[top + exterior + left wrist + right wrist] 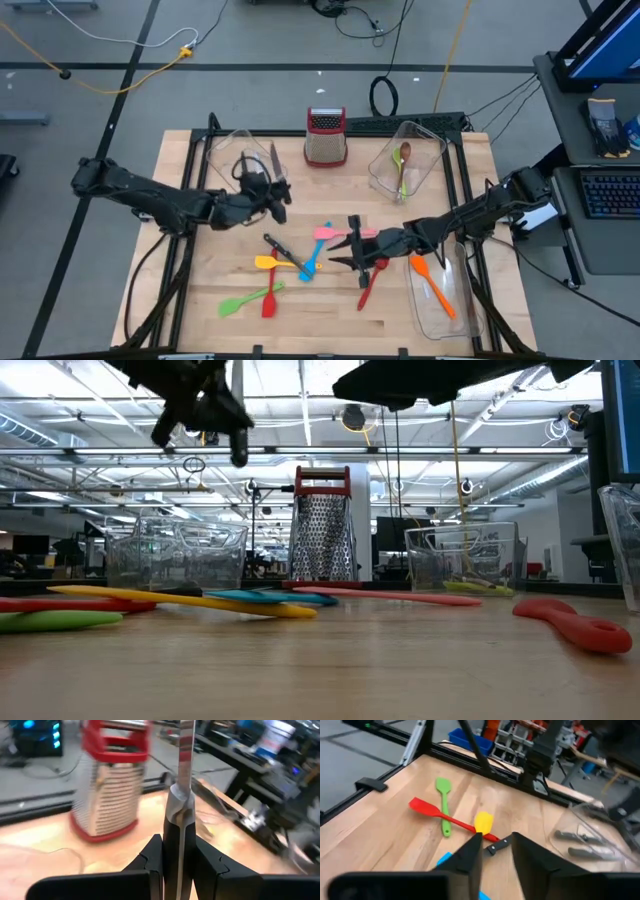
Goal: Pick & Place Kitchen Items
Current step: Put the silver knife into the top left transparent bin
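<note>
- Holding a black-handled knife (180,820), the left gripper (275,190) is clamped on the handle; blade sticks up past the fingers (150,857)
- L gripper hangs above the table near the back-left clear bin (232,150); that bin looks to hold more knives, seen in the R wrist view (580,837)
- R gripper (362,250) sits over the table centre, just left of the front-right bin (425,310); fingers (470,852) stand a narrow gap apart w/ nothing visible between them
- Red spoon (372,285) lies on the wood just below the R gripper
- Pink spatula (335,232) lies beside the R gripper, blue spatula (312,262) crosses twd the yellow spatula (272,262)
- Another black-handled knife (282,248) lies across the yellow one
- Green spatula (240,303) & red spatula (270,298) cross near the front-left
- Orange spatula (432,285) rests inside the front-right bin
- Back-right bin (415,140) holds a brown spoon (404,153) & a green utensil (401,180)
- Box grater w/ red top (326,137) stands upright at the back edge, btwn the two rear bins
</note>
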Robot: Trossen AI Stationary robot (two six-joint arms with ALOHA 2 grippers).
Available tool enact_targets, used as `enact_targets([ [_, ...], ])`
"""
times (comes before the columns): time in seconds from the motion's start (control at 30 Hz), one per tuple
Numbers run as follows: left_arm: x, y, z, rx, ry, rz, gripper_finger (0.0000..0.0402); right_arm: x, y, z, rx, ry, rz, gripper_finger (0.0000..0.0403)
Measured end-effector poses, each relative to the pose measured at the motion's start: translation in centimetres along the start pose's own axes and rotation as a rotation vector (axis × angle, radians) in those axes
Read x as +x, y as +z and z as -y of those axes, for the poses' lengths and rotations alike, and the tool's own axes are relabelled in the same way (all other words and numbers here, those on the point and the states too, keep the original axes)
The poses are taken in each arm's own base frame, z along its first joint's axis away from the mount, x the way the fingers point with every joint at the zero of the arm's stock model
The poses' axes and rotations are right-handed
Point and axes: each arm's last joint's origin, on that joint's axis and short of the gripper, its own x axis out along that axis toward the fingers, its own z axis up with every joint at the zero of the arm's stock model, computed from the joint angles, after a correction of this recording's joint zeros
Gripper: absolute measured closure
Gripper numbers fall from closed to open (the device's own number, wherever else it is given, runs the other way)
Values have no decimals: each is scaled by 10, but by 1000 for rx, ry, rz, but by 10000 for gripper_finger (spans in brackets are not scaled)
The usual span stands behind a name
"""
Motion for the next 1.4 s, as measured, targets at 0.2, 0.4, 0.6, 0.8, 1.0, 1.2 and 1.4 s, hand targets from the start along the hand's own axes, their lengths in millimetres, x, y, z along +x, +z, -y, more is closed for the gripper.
enact_targets([
  [0.2,11,10,-37,-93,136,-130,348,-15,-2,-7,-95,39,6,396],
  [0.4,27,18,-69,-179,234,-240,348,-53,-12,-2,-105,202,89,392],
  [0.6,40,29,-98,-292,275,-314,348,-100,-17,10,-100,215,174,400],
  [0.8,43,34,-123,-398,329,-416,348,-133,-20,18,-83,199,236,402],
  [1.0,41,33,-139,-504,371,-524,348,-144,-27,20,-82,187,264,402],
  [1.2,37,29,-146,-583,421,-597,348,-144,-38,17,-93,189,242,402],
  [1.4,33,26,-151,-648,491,-633,348,-143,-41,16,-92,192,234,402],
])
